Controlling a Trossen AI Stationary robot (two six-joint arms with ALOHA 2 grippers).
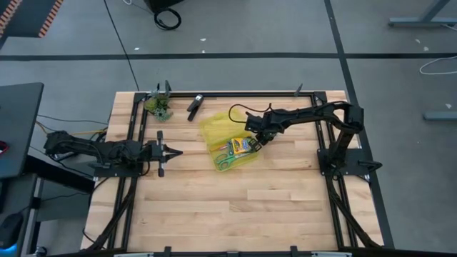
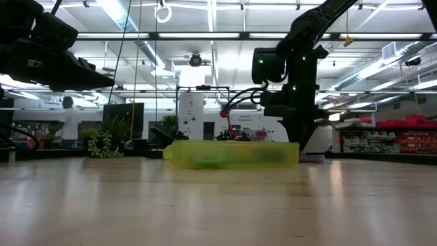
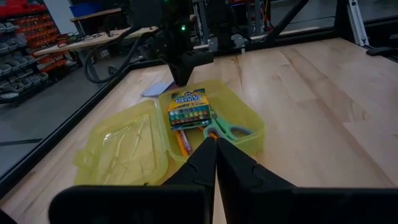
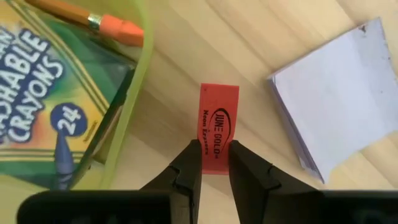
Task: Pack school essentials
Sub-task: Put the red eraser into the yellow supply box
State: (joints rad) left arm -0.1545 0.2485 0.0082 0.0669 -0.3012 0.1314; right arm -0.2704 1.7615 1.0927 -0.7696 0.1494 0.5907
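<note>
The left gripper (image 1: 173,151) waits closed at the table's left. Right of it sits the yellow case (image 1: 214,134); at its right edge the right gripper (image 4: 216,163) pinches the red eraser (image 4: 218,127) — light, rubbery, grippy — by its long sides, beside the notepad (image 4: 345,93).

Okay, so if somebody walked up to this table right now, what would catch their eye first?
Probably the open yellow case mid-table, holding a crayon box and green scissors. Next, the right gripper, just outside the case, shut on a red eraser beside a pale notepad. The left gripper waits shut to the case's left.
</note>
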